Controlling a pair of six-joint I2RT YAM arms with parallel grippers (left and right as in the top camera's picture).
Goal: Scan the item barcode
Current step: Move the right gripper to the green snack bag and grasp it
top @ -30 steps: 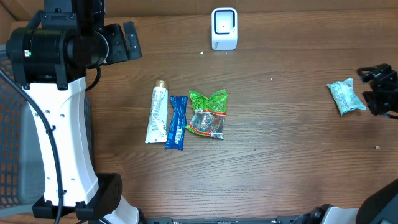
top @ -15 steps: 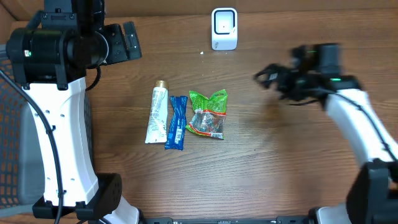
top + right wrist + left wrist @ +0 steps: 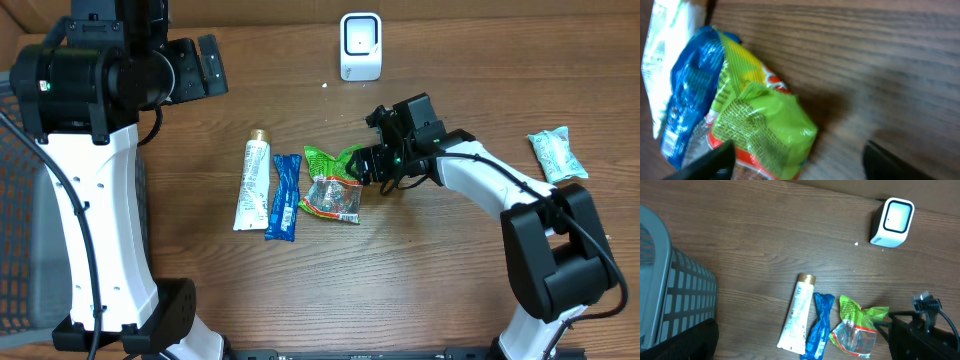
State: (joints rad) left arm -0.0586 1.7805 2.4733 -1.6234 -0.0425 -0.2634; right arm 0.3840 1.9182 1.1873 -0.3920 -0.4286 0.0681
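Three items lie side by side mid-table: a white tube point(image 3: 252, 185), a blue packet point(image 3: 284, 197) and a green snack packet point(image 3: 335, 185). The white barcode scanner point(image 3: 361, 45) stands at the back. My right gripper point(image 3: 375, 160) is low at the green packet's upper right corner. In the right wrist view the jaws point(image 3: 800, 165) are open, and the green packet's point(image 3: 760, 125) corner lies between the fingertips point(image 3: 710, 162), nearer the left one. My left gripper point(image 3: 205, 65) hangs open and empty high at the back left, looking down on the scanner point(image 3: 892, 222) and the items.
A pale teal packet point(image 3: 555, 155) lies alone near the right edge. A grey slatted basket point(image 3: 670, 295) stands on the table's left side, and the left arm's white column point(image 3: 95, 230) rises beside it.
My right arm has swung from the far right edge, beside the teal packet, across the table to the green packet. Its jaws have narrowed a little. The left arm has not moved.
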